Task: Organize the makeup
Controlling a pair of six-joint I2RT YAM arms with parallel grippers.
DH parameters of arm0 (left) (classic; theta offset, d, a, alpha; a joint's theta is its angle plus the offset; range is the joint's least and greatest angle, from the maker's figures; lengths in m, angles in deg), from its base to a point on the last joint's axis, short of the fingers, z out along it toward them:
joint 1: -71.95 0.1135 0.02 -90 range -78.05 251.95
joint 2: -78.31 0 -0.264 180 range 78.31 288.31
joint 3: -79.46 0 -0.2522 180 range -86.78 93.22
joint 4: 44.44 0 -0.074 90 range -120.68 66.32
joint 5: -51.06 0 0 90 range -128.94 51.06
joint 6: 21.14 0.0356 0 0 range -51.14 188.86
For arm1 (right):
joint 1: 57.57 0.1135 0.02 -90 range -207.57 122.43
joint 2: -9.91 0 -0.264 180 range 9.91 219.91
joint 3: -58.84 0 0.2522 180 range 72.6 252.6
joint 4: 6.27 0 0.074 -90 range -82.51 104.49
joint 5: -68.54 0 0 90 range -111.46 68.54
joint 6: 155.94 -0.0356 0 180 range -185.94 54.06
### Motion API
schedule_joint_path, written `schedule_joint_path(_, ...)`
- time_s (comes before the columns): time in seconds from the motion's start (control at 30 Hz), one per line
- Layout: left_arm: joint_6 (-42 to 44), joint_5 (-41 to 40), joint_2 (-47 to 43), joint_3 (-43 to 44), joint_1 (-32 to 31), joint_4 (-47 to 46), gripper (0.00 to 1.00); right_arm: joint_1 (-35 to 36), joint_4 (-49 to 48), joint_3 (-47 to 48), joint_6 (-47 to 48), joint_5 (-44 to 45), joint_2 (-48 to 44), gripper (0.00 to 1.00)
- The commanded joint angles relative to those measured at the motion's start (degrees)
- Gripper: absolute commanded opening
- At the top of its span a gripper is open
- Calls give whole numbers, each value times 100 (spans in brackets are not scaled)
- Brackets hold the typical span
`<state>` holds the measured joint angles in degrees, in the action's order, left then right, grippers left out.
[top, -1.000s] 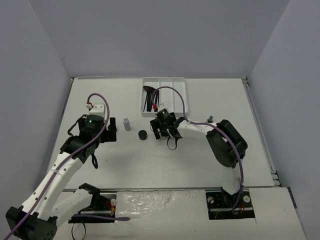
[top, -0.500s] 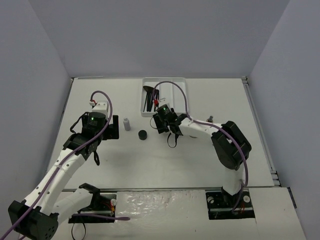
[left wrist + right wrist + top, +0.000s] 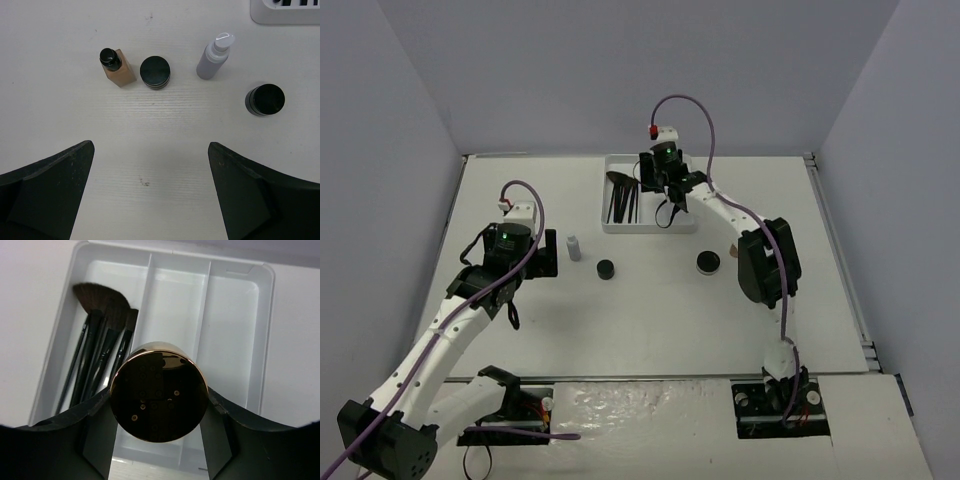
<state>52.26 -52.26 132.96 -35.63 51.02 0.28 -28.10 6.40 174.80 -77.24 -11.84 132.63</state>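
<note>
My right gripper (image 3: 158, 407) is shut on a round gold-tan jar (image 3: 158, 391) and holds it above the white tray's (image 3: 235, 325) middle compartment. Thin black brushes (image 3: 100, 355) lie in the left compartment. In the top view the right gripper (image 3: 670, 193) hangs over the tray (image 3: 650, 228). My left gripper (image 3: 150, 190) is open and empty above bare table. Beyond it stand a tan bottle (image 3: 119, 70), a black compact (image 3: 155, 73), a pale bottle (image 3: 216, 56) and a black jar (image 3: 265, 99).
The top view shows the pale bottle (image 3: 574, 247), a black jar (image 3: 606, 269) and another round black compact (image 3: 708, 262) in front of the tray. The left arm (image 3: 505, 250) hides the tan bottle there. Grey walls enclose the table.
</note>
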Motion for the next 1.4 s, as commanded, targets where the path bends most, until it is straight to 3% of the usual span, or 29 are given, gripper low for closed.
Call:
schedule_joint_path(0.0, 5, -45, -16, 255, 28, -234, 97, -69, -76, 622, 81, -48, 574, 0)
schedule_joint_path(0.2, 8, -30, 1, 255, 30, -213, 97, -148, -84, 1117, 165, -18, 1179, 5)
schedule_joint_path(0.47, 8, -13, 53, 263, 28, -203, 97, -352, -84, 1352, 171, -129, 1481, 44)
schedule_joint_path(0.53, 9, -13, 73, 263, 29, -196, 97, -354, -83, 1415, 194, -213, 1502, 49)
schedule_joint_path(1.37, 34, -13, 54, 290, 28, -186, 97, 50, -497, 1128, 654, 635, 675, 44)
